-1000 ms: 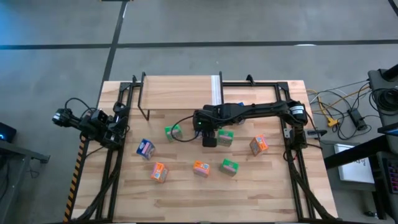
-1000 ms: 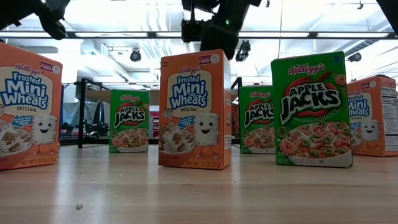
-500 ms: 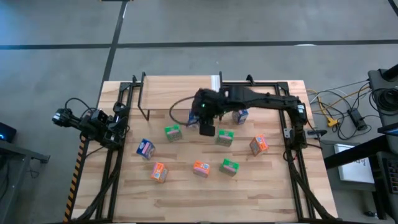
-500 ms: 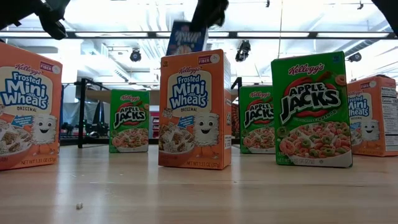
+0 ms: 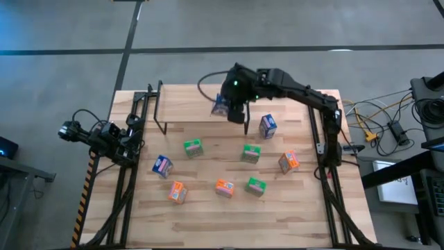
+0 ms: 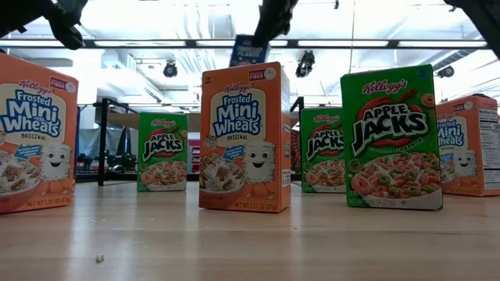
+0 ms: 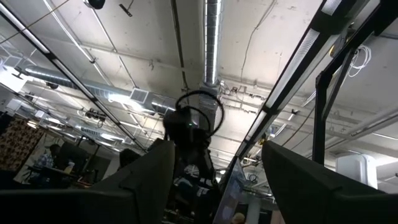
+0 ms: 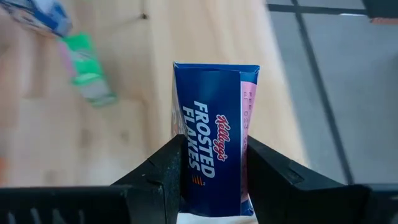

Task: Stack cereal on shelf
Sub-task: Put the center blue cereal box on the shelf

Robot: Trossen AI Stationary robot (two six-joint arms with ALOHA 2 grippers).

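Observation:
My right gripper (image 5: pixel 229 104) hangs high over the shelf (image 5: pixel 187 104), a low light-wood board at the table's far side, and is shut on a blue Frosted Flakes cereal box (image 8: pixel 211 130). In the low view that box (image 6: pixel 248 50) shows high above the others. On the table stand another blue box (image 5: pixel 268 125), a third blue one (image 5: pixel 162 165), green boxes (image 5: pixel 193 146) (image 5: pixel 251 153) (image 5: pixel 256 185) and orange boxes (image 5: pixel 288 162) (image 5: pixel 223 187) (image 5: pixel 177 192), each on its base. My left gripper (image 7: pixel 217 180) waits open at the table's left edge, pointing up at the ceiling. My right gripper pinches the blue box between its two fingers (image 8: pixel 171 174), one on each side of the box's near end (image 8: pixel 214 199). The fingers slant down from above and lie along the box, which sticks out past them. The box is lifted clear, above the shelf.
Black frame rails (image 5: pixel 326 160) run along the table's left and right sides. The shelf has a pale strip (image 5: pixel 241 94) at its right end and thin black legs (image 5: pixel 161 114). Bare wood lies along the table's near edge.
My right gripper has risen and gone toward the table's far edge, from among the standing boxes to above the shelf, carrying the blue box clear of the table. The blue box at the right, which the arm covered before, now shows.

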